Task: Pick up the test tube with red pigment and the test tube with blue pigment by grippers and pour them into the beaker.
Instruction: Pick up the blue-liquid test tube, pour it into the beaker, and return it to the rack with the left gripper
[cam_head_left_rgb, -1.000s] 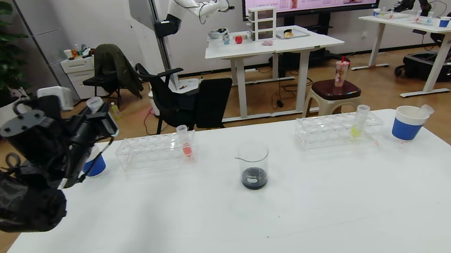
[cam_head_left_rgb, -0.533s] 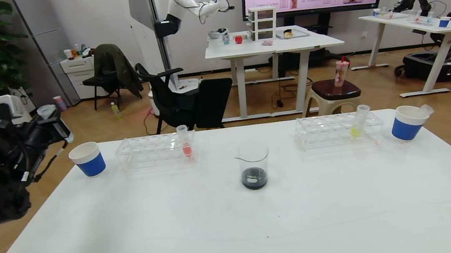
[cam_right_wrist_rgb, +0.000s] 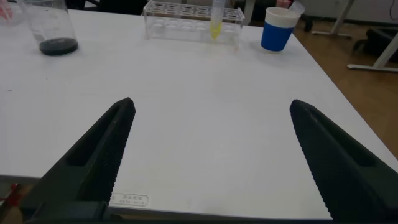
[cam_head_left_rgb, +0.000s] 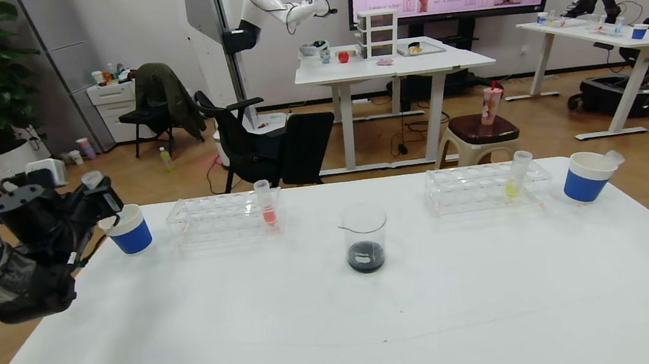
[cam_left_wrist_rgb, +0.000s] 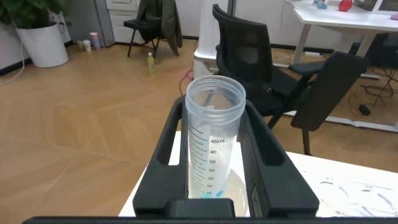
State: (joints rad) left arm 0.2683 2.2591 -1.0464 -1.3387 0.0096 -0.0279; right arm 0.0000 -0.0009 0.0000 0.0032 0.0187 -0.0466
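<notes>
My left gripper [cam_head_left_rgb: 102,200] is shut on the test tube with blue pigment [cam_head_left_rgb: 91,180], at the table's left edge. It holds the tube upright, just over the rim of a blue-banded paper cup [cam_head_left_rgb: 128,230]. In the left wrist view the tube [cam_left_wrist_rgb: 214,149] stands between the fingers [cam_left_wrist_rgb: 171,134], clear but for a blue trace at its tip. The beaker [cam_head_left_rgb: 365,238] stands mid-table with dark liquid in its bottom. My right gripper [cam_right_wrist_rgb: 211,107] is open and empty, low over the table's near right part. No deep-red tube shows.
A clear rack [cam_head_left_rgb: 224,216] left of the beaker holds a salmon-orange tube [cam_head_left_rgb: 266,203]. A second rack [cam_head_left_rgb: 485,188] on the right holds a yellow-green tube [cam_head_left_rgb: 516,174]. A second paper cup [cam_head_left_rgb: 586,177] at the far right holds a clear tube [cam_head_left_rgb: 614,157].
My left arm swung out to the left off the table, then came back and lower, bringing the held tube to the left cup's rim. The beaker and racks have not moved.
</notes>
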